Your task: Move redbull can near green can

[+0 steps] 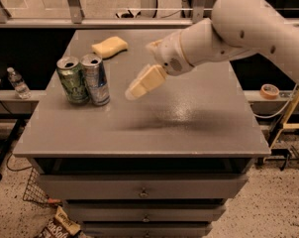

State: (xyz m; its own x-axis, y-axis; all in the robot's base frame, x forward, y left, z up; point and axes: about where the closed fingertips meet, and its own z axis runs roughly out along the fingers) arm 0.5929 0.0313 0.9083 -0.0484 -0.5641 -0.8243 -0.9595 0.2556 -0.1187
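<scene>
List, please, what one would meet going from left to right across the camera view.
Water bottle → green can → redbull can → gripper, open, hovering right of the cans → tape roll.

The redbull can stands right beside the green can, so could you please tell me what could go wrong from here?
The hand hangs open above the table, just right of the redbull can in this view. A low swing back toward it could tip that slim can into the green can. Both cans stand near the left edge, so a knocked can might roll off.
</scene>
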